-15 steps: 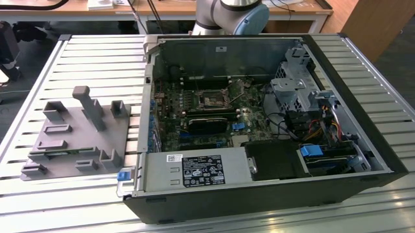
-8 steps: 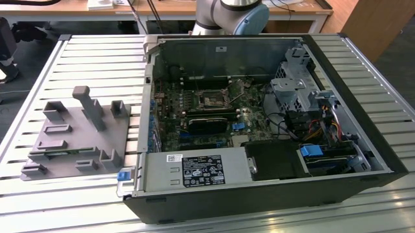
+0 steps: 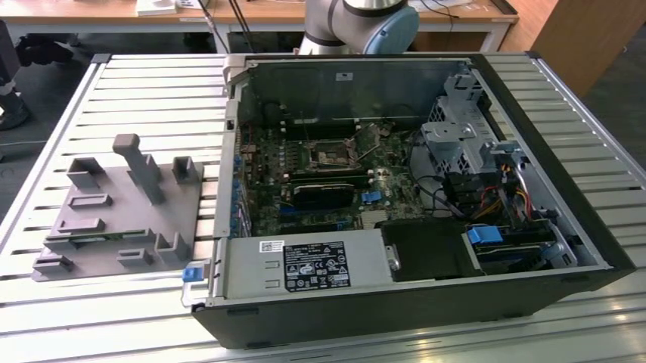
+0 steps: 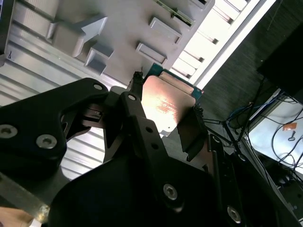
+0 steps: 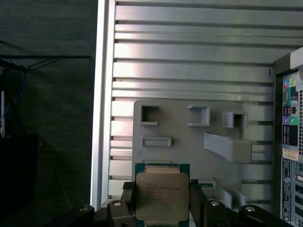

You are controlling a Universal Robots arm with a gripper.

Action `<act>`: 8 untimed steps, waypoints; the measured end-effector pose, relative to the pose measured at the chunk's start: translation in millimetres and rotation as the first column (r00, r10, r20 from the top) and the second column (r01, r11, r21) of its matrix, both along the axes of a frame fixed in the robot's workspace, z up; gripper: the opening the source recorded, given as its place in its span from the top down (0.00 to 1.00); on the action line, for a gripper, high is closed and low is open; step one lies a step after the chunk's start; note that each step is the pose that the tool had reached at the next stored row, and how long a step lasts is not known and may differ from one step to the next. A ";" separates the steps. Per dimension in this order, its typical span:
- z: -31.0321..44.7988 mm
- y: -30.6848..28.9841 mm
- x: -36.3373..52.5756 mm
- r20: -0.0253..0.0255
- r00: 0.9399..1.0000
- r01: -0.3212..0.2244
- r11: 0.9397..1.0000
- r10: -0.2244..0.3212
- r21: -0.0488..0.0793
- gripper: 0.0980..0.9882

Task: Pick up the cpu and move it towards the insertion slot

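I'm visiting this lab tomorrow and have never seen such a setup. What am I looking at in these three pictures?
This is a single robot arm ending in a two-fingered gripper. The exterior view comes from a camera off the arm. It shows a slatted metal table carrying an open computer case and, at the exterior view's left, a grey plastic fixture. Inside the case, the insertion slot is the small metal-framed square on the green board. The two wrist views come from cameras riding on the arm. Both show the gripper closed on the cpu, a flat square chip, with the fixture behind it.
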State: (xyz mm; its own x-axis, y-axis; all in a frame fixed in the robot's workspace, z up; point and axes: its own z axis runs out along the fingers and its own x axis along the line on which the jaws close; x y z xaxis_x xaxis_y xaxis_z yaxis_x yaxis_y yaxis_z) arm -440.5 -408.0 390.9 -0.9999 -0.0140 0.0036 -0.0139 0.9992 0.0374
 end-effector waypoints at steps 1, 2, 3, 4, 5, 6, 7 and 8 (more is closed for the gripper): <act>1.2 0.0 0.0 0.000 1.000 0.000 1.000 0.000 0.000 0.50; 2.2 0.1 0.0 0.000 1.000 0.000 1.000 0.000 0.000 0.50; 3.1 0.1 0.0 0.000 1.000 0.000 1.000 0.000 0.000 0.50; 3.7 0.2 0.0 0.000 1.000 0.000 1.000 0.000 0.000 0.50; 4.0 0.3 0.1 0.000 1.000 0.000 1.000 0.000 0.000 0.50; 4.3 0.4 0.6 0.000 1.000 0.000 1.000 0.000 0.000 0.50; 4.4 0.4 1.6 0.000 1.000 0.000 1.000 0.000 0.000 0.50; 4.5 0.3 3.4 0.000 1.000 0.000 1.000 0.000 0.000 0.50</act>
State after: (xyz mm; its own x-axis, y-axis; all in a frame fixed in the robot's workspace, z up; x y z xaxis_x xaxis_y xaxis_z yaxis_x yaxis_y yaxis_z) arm -437.0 -407.7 395.4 -0.9999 -0.0140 0.0034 -0.0139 0.9992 0.0372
